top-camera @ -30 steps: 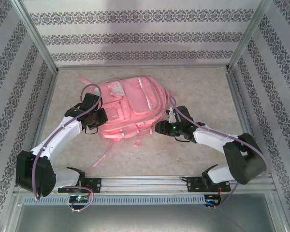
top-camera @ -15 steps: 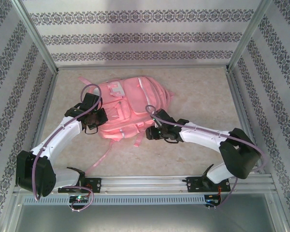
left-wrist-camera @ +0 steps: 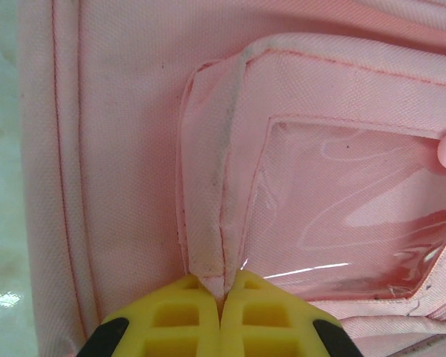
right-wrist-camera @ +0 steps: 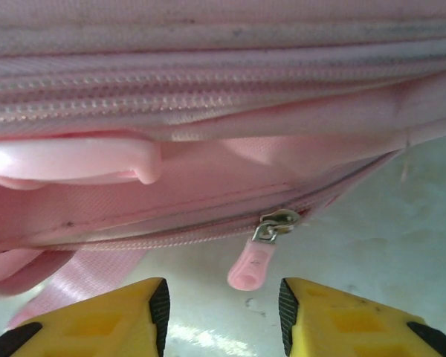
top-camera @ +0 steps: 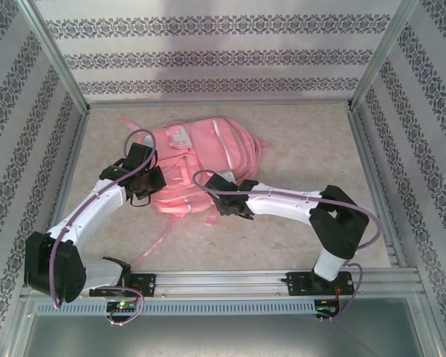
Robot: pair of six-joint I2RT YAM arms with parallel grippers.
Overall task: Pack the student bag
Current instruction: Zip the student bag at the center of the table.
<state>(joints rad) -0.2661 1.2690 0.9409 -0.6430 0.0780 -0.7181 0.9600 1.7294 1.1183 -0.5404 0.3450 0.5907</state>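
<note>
The pink student bag [top-camera: 201, 160] lies flat in the middle of the table, front pockets up. My left gripper [top-camera: 150, 181] is at the bag's left side, shut on a folded corner of pocket fabric [left-wrist-camera: 208, 264] beside a clear plastic window [left-wrist-camera: 349, 216]. My right gripper [top-camera: 221, 204] is at the bag's near edge, open. Its yellow fingers [right-wrist-camera: 97, 320] flank a pink zip pull [right-wrist-camera: 251, 266] hanging from a metal slider [right-wrist-camera: 276, 223], without touching it.
Loose pink straps [top-camera: 152, 242] trail from the bag toward the near edge. Patterned walls and metal frame posts [top-camera: 368, 160] enclose the table on three sides. Bare tabletop [top-camera: 312, 141] lies right of the bag.
My right arm has swung left along the bag's near edge, from its right side to the lower middle. The left arm has stayed still, gripping the fabric.
</note>
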